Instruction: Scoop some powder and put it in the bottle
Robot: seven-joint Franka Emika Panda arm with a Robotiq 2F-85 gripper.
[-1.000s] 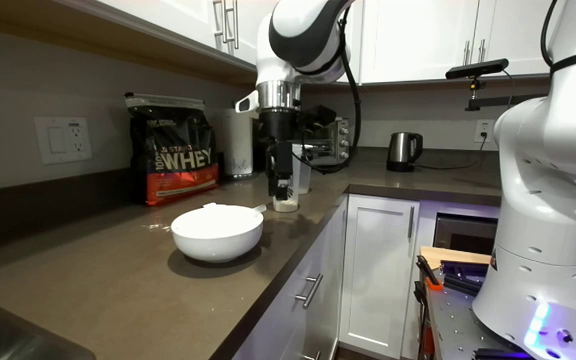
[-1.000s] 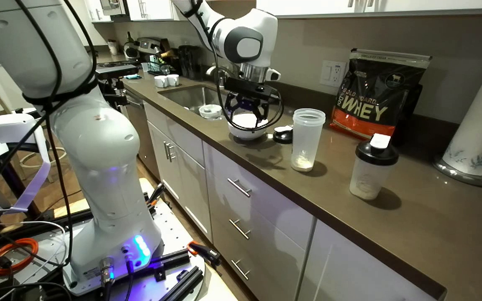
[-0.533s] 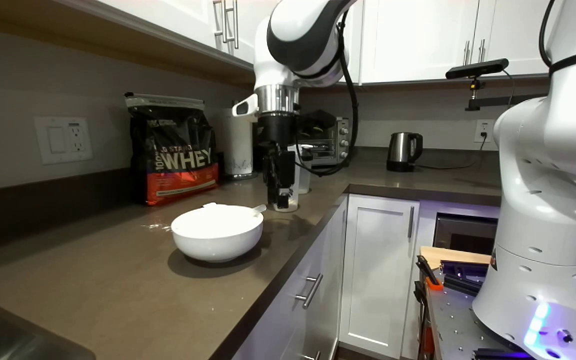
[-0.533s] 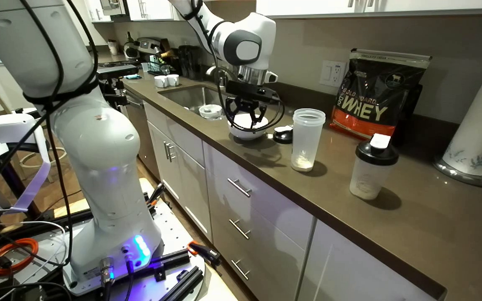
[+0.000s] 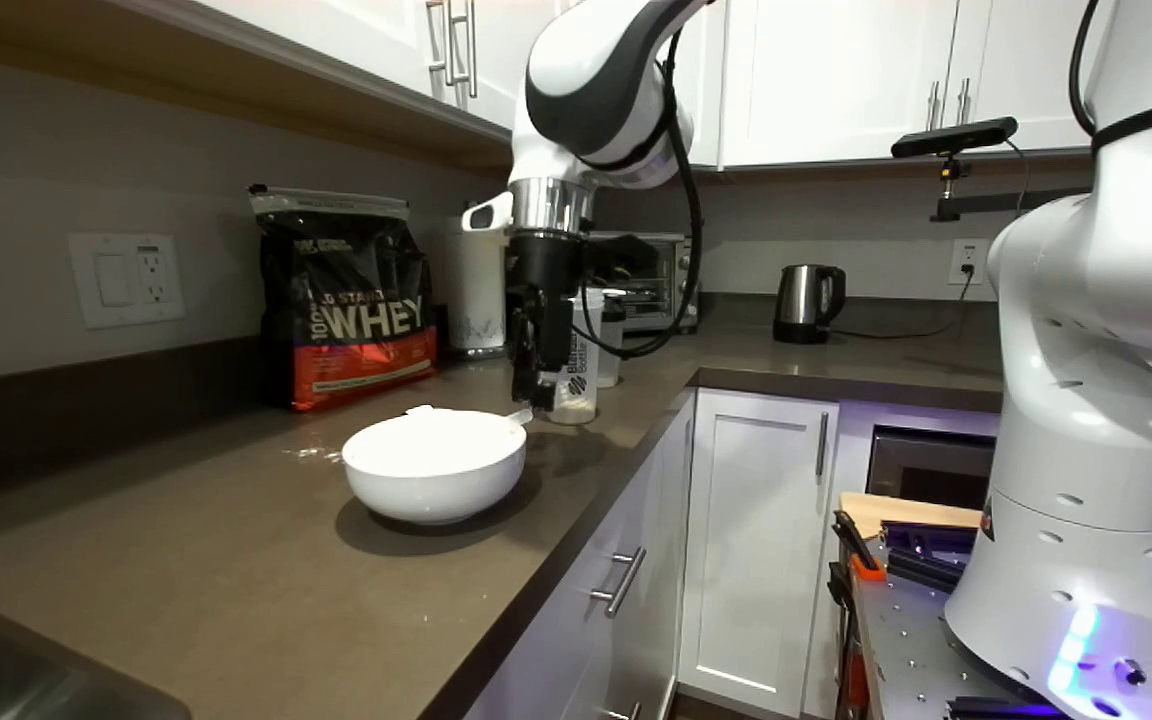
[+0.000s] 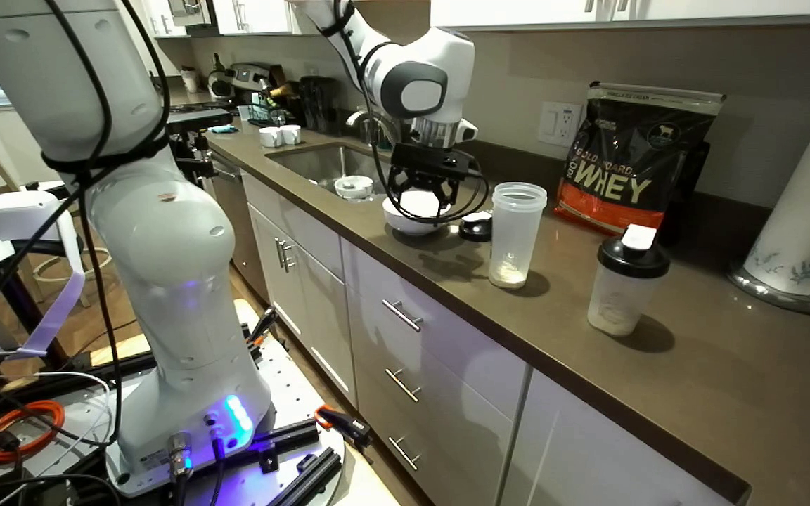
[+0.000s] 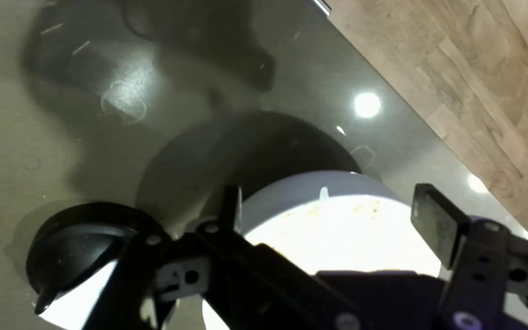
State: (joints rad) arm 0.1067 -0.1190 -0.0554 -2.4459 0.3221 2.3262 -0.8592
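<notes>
The powder (image 7: pixel 346 233) lay in a white bowl (image 5: pixel 436 495), its surface glaring white in the wrist view, with yellowish specks near the edge; the glare hid its finer shape. The bottle (image 6: pixel 517 232), a translucent, slightly tapered plastic cup, stood upright and open-topped on the brown counter (image 5: pixel 186 560), apart from the bowl. Some pale matter (image 6: pixel 508 271) covered its bottom, and in an exterior view dark lettering (image 5: pixel 577 360), partly hidden, ran up its side.
</notes>
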